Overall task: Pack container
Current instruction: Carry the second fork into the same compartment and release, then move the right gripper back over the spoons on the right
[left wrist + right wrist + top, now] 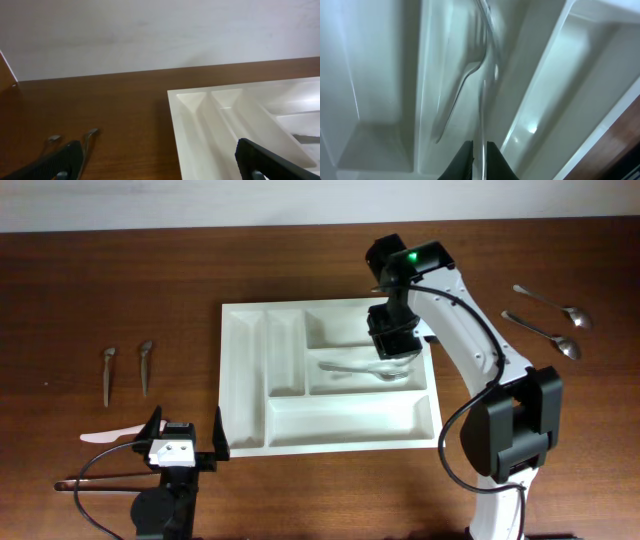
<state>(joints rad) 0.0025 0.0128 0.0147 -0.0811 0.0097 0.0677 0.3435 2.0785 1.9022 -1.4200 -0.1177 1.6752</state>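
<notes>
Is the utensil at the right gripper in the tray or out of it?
Out. The utensil is above the middle wide compartment of the tray, its handle between the fingers of the right gripper.

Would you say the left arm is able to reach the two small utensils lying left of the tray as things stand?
Probably yes. The left gripper stands open, and the utensils lie on bare table just ahead of it, apart from the tray. Nothing stands between them.

Brown desk (pixel 330 490), a shiny spoon (pixel 548 302) and a second spoon (pixel 540 333) on the right, two small metal pieces (pixel 108 375) (pixel 145 368) on the left, white wall (pixel 150 200) behind.
</notes>
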